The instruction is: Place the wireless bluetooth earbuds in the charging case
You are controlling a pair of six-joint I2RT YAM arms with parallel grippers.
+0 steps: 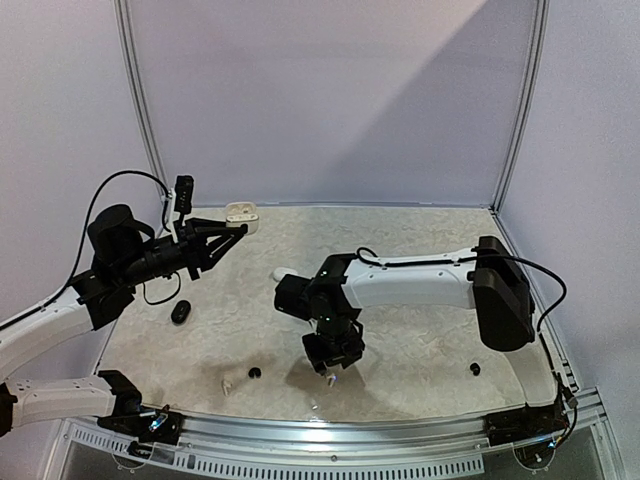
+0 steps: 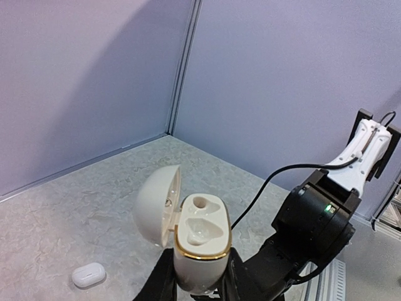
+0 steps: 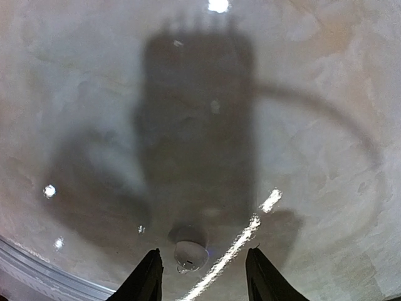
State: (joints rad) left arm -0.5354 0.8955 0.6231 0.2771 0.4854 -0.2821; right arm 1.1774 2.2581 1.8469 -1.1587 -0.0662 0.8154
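Note:
My left gripper (image 1: 236, 229) is shut on an open white charging case (image 1: 241, 216) and holds it up above the table's far left. In the left wrist view the case (image 2: 199, 241) has a gold rim, its lid swung open to the left, and both sockets look empty. My right gripper (image 3: 203, 276) is open and points down at the table, with a white earbud (image 3: 190, 255) lying between its fingertips (image 3: 148, 276). In the top view the right gripper (image 1: 331, 364) hangs low over the front middle. A black earbud (image 1: 254, 373) and a white earbud (image 1: 228, 383) lie to its left. Another black earbud (image 1: 474, 369) lies to its right.
A black closed case (image 1: 180, 312) lies at the left. A white closed case (image 1: 280, 273) lies partly behind the right arm, and it also shows in the left wrist view (image 2: 88, 274). The table's metal front rail (image 1: 350, 440) is close to the right gripper.

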